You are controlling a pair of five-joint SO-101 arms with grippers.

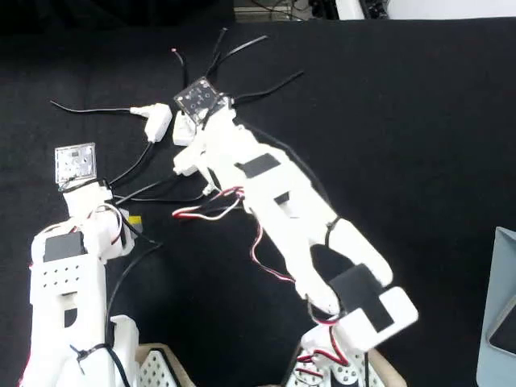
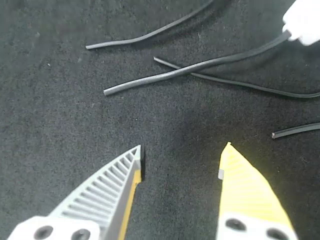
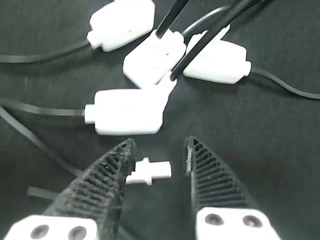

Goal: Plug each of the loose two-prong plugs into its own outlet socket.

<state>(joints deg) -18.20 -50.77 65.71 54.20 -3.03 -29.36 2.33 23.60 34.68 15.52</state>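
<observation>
Three white two-prong plugs lie close together on the black mat: one (image 3: 127,112) just beyond my right gripper (image 3: 159,142), two more (image 3: 125,20) (image 3: 217,62) farther off around a flat white block (image 3: 152,57). The right gripper is open, and a small white piece (image 3: 148,172) lies on the mat between its fingers. In the high view a square camera board is mounted near the right arm's tip, with a plug (image 1: 157,121) beside it. A second camera board is mounted on the left arm (image 1: 68,266). My left gripper (image 2: 182,152) is open over bare mat.
Black cords (image 2: 190,67) cross the mat beyond the left gripper, one ending in a white plug (image 2: 302,22). More cords (image 1: 242,48) fan out behind the upper camera board. A grey container (image 1: 500,322) stands at the right edge. Red and white arm wires (image 1: 214,211) hang near the middle.
</observation>
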